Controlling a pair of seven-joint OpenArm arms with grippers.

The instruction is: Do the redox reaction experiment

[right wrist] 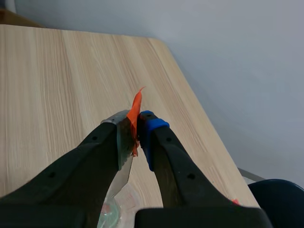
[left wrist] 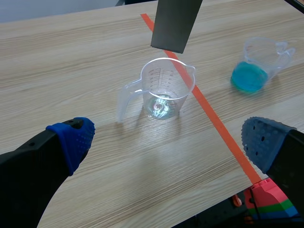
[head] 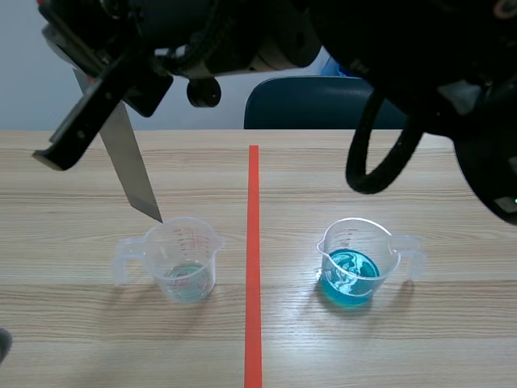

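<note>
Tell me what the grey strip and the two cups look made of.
Strip: probably metal, with a dull grey finish. It is thin, flat and straight-cut, with a faint sheen.
Left cup and right cup: likely clear, glossy plastic. They have see-through walls, moulded handles and spouts, and printed scale marks.

Metal strip (left wrist: 175, 23) — top cropped, cup markings (left wrist: 159, 76) illegible
</note>
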